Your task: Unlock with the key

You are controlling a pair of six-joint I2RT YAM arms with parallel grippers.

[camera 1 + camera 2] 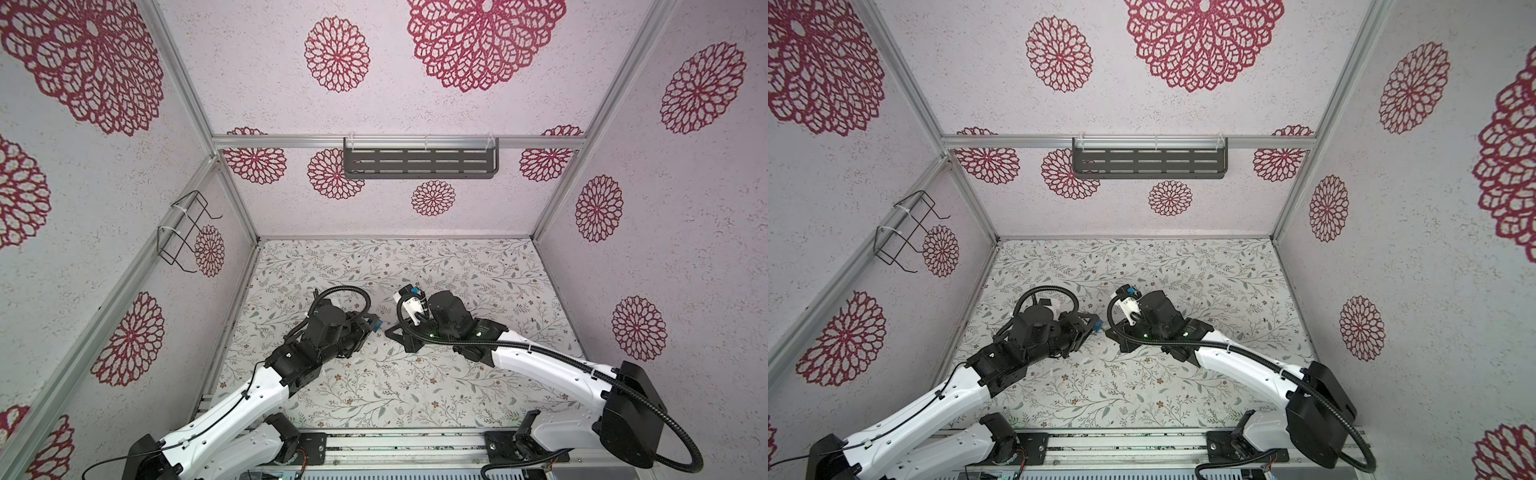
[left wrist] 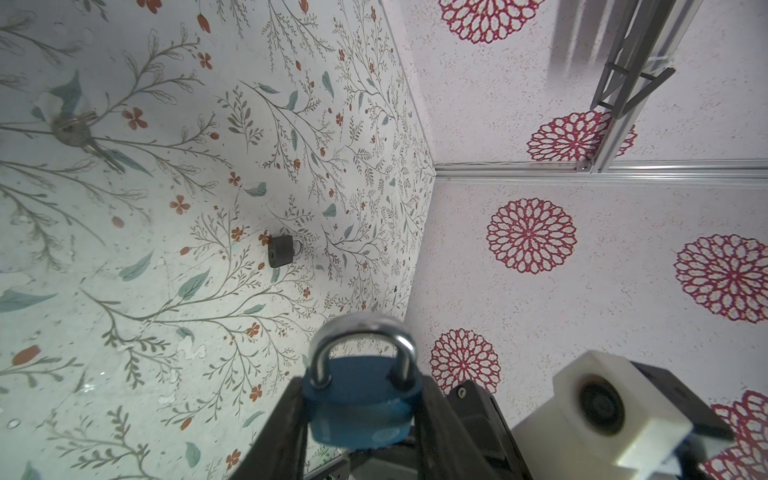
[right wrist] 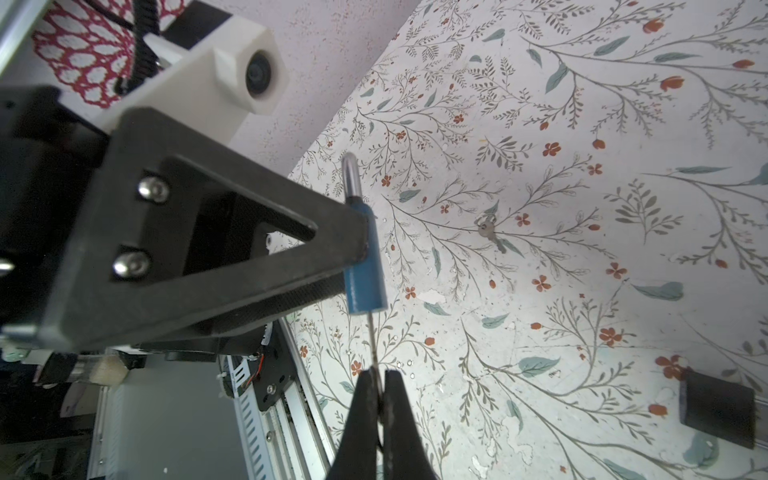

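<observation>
Blue padlock [image 2: 357, 415] clamped in left claw [image 2: 361, 397], right claw [image 3: 379, 380] pinching key [image 3: 373, 340], walls [image 1: 415, 216] well apart

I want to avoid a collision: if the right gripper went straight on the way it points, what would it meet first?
The blue padlock, held in the left gripper. The key that the right gripper pinches seems to touch its underside already; depth is unclear.

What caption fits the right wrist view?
Left claw holds the blue padlock; right claw pinches a key reaching its base.
</observation>
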